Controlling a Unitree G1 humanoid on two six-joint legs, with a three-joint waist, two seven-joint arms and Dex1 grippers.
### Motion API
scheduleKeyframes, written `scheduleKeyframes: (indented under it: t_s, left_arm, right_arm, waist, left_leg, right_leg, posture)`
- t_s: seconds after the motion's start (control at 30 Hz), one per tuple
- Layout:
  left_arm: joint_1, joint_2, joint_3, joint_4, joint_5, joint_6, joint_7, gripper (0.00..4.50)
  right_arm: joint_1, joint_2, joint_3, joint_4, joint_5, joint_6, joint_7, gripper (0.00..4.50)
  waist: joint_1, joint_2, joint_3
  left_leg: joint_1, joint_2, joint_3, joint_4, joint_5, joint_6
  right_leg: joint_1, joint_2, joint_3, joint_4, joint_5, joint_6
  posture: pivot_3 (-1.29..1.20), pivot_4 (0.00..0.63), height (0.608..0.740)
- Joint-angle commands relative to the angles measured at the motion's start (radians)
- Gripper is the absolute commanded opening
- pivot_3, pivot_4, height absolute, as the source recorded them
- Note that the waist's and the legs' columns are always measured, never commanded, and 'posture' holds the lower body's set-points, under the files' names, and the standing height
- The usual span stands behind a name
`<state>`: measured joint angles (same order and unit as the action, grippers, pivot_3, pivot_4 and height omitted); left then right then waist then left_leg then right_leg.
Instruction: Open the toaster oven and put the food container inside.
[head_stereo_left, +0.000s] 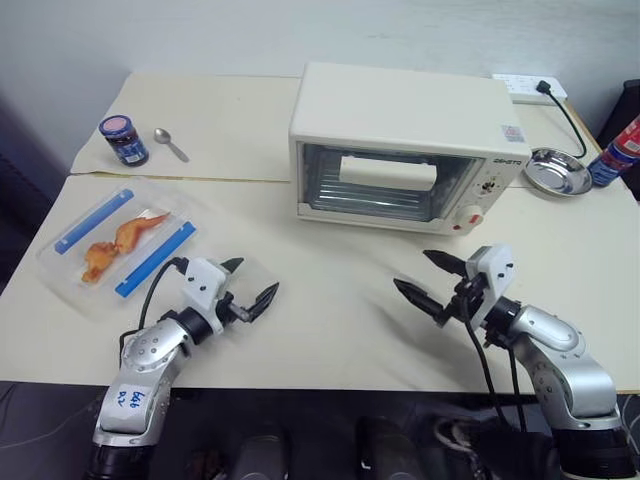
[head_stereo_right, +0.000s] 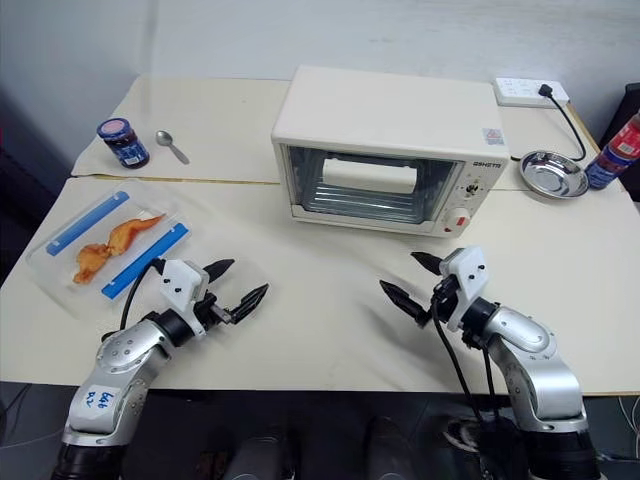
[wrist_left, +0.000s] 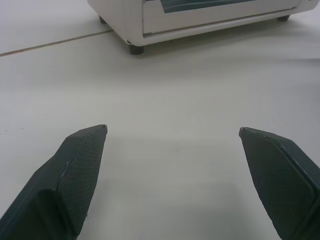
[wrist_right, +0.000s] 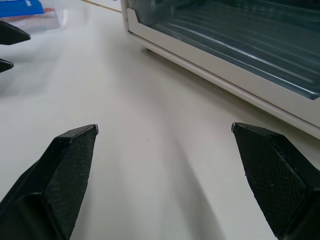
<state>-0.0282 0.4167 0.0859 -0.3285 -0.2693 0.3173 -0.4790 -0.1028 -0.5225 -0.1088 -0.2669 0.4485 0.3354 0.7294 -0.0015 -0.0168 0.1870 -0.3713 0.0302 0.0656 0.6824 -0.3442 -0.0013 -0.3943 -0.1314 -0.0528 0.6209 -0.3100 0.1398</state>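
Nothing of the task is done yet, judging by how things lie. The toaster oven (head_stereo_left: 400, 150) stands at the back middle of the desk (head_stereo_left: 330, 300) with its glass door shut and the white bar handle up against the front. The food container (head_stereo_left: 120, 243) lies flat on the desk off to the robot's left, well apart from the oven, with its two blue strips on top and orange-brown food inside.

The left tool (head_stereo_left: 250, 285) hovers over the bare desk just beside the container's near right corner, its two black fingers spread wide with nothing between them. The right tool (head_stereo_left: 432, 280) hangs in front of the oven's right half, near the knob panel but not touching it, likewise spread wide and empty. Both point inward toward each other.

All steps remain: pulling the door down by its handle, picking up the container, and sliding it onto the rack inside. The right tool looks the better placed for the door, the left for the container.
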Motion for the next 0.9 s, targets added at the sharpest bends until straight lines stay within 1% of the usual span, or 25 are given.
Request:
scheduleKeyframes:
  t_s: [0.03, 0.23, 0.4, 0.5, 0.63, 0.77, 0.9]
  left_arm:
    - [0.006, 0.006, 0.017, -0.050, -0.020, -0.006, -0.009, 4.50]
    - [0.004, 0.001, 0.031, -0.056, -0.057, 0.028, -0.015, 4.50]
    - [-0.006, 0.010, 0.023, -0.059, -0.056, 0.026, -0.026, 4.50]
    - [-0.051, 0.022, 0.040, -0.100, -0.134, 0.100, -0.052, 4.50]
    - [-0.125, 0.080, 0.055, -0.170, -0.253, 0.212, -0.106, 4.50]
    - [-0.209, 0.159, 0.077, -0.209, -0.352, 0.291, -0.166, 4.50]
    - [-0.283, 0.223, 0.099, -0.210, -0.404, 0.320, -0.207, 4.50]
  right_arm:
    - [-0.016, 0.000, 0.008, -0.036, 0.011, 0.000, 0.007, 4.47]
    - [-0.029, 0.002, 0.021, -0.024, 0.024, 0.020, 0.011, 4.47]
    - [-0.042, -0.002, 0.020, -0.027, 0.038, 0.049, 0.022, 4.47]
    - [-0.097, -0.006, -0.005, -0.030, 0.092, 0.099, 0.030, 4.47]
    - [-0.199, -0.009, -0.053, 0.002, 0.167, 0.163, 0.022, 4.47]
    - [-0.310, -0.015, -0.084, 0.064, 0.201, 0.192, 0.022, 4.47]
    - [-0.395, -0.016, -0.100, 0.130, 0.206, 0.199, 0.022, 4.47]
  waist:
    - [0.000, 0.000, 0.000]
    - [0.000, 0.000, 0.000]
    - [0.000, 0.000, 0.000]
    - [0.000, 0.000, 0.000]
    - [-0.001, 0.000, 0.000]
    - [-0.001, 0.000, 0.000]
    - [-0.002, 0.000, 0.000]
  left_leg:
    - [0.000, 0.000, 0.000, 0.000, 0.000, 0.000]
    - [0.000, 0.000, 0.000, 0.000, 0.000, 0.000]
    - [0.000, 0.000, 0.000, 0.000, 0.000, 0.000]
    - [0.000, 0.000, 0.000, 0.000, 0.000, 0.000]
    - [0.000, 0.000, -0.001, 0.000, 0.001, 0.000]
    - [-0.001, 0.000, -0.001, 0.000, 0.000, 0.000]
    - [-0.001, -0.001, 0.000, 0.000, 0.000, 0.000]
  right_leg:
    - [0.000, 0.000, 0.000, 0.000, 0.000, 0.000]
    - [0.000, 0.000, 0.000, 0.000, 0.000, 0.000]
    - [0.000, 0.000, 0.000, 0.000, 0.000, 0.000]
    - [0.000, 0.000, 0.000, 0.000, 0.000, 0.000]
    - [0.000, 0.000, 0.000, 0.001, 0.000, 0.000]
    - [0.000, 0.000, 0.000, 0.001, 0.000, 0.000]
    - [0.000, 0.000, 0.000, 0.001, 0.000, 0.000]
  posture:
    - [0.00, 0.150, 0.740]
    - [0.00, 0.150, 0.740]
    - [0.00, 0.150, 0.740]
    - [0.00, 0.150, 0.740]
    - [0.00, 0.150, 0.740]
    - [0.00, 0.150, 0.740]
    - [0.00, 0.150, 0.740]
